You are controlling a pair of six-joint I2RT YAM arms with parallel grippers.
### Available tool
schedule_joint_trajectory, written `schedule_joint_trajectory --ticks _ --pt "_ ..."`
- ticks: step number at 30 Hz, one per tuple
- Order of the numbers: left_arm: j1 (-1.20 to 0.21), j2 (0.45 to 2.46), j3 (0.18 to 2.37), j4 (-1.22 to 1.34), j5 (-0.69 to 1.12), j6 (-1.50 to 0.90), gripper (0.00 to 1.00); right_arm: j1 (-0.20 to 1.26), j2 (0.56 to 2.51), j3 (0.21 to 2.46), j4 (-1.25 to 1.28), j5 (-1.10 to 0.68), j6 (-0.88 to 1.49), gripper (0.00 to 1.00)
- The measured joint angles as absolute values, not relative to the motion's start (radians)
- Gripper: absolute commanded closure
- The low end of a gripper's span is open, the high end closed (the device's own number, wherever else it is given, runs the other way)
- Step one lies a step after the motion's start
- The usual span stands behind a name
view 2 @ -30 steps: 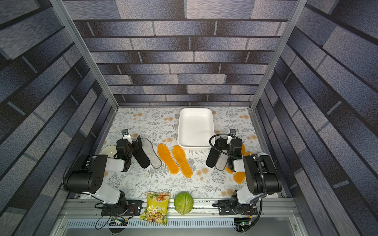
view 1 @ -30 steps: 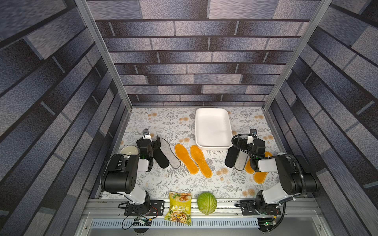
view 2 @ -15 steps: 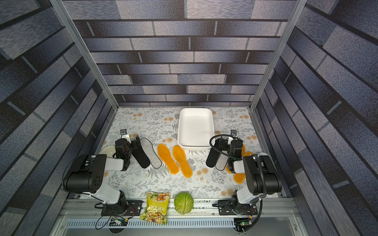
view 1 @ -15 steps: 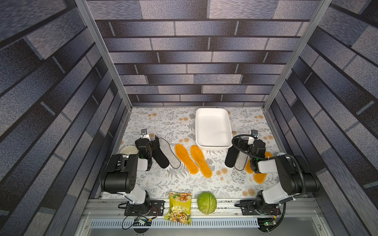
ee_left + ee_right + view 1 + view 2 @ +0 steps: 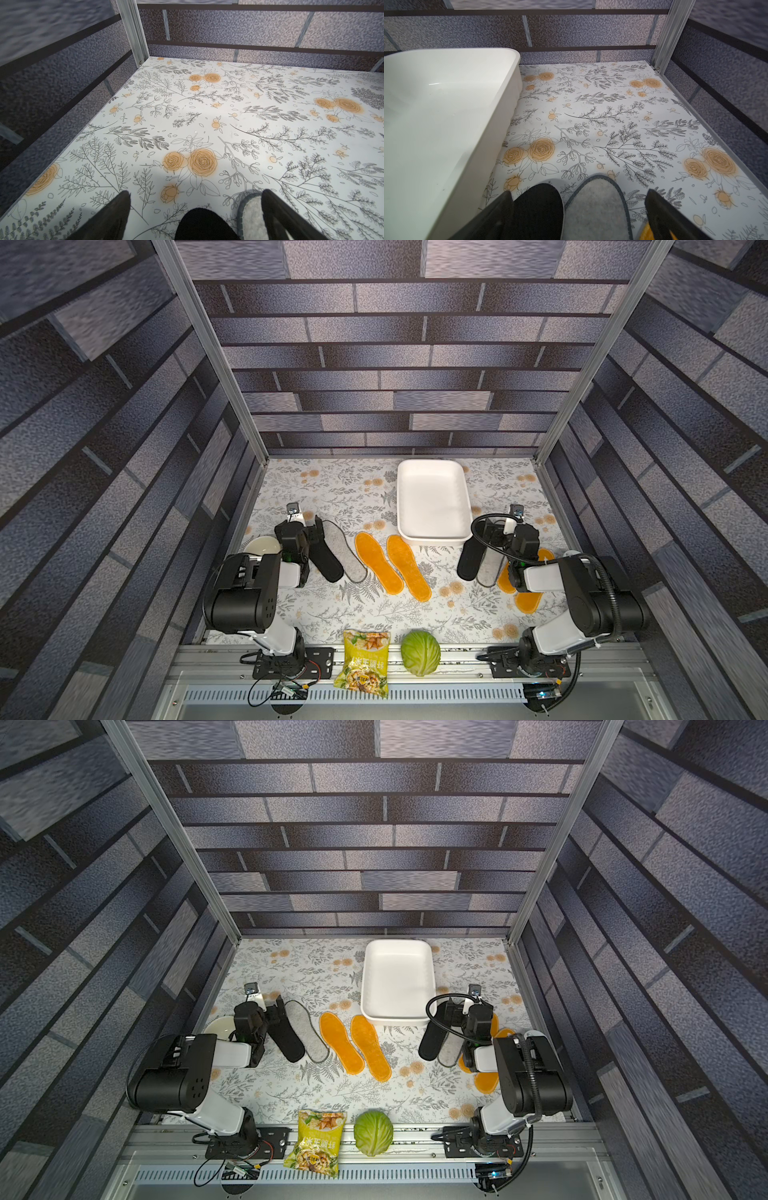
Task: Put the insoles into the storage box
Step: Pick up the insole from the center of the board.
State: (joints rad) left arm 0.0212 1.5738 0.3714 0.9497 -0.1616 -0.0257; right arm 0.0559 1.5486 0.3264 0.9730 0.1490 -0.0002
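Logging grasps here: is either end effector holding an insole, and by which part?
Nothing is held: the left end effector and the right end effector both stand open, empty.

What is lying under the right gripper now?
Under the open right gripper lie a flat black insole and a light grey insole with dark edging, side by side. The arm covers part of the grey one and of two fuzzy orange insoles.

White storage box [image 5: 432,536]; orange insoles [image 5: 378,562]; floral table [image 5: 332,489]; seemingly cream bowl [image 5: 262,545]
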Motion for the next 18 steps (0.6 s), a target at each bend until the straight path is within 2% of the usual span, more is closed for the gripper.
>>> schedule_joint_trajectory --ticks 11,18 --pt "0.022 1.574 0.372 0.949 -0.161 -0.026 0.00 0.056 1.549 0.326 0.974 0.157 0.002 0.00" --pt "0.065 1.574 0.383 0.919 -0.097 -0.036 0.00 0.056 1.547 0.284 1.044 0.190 0.014 0.00"
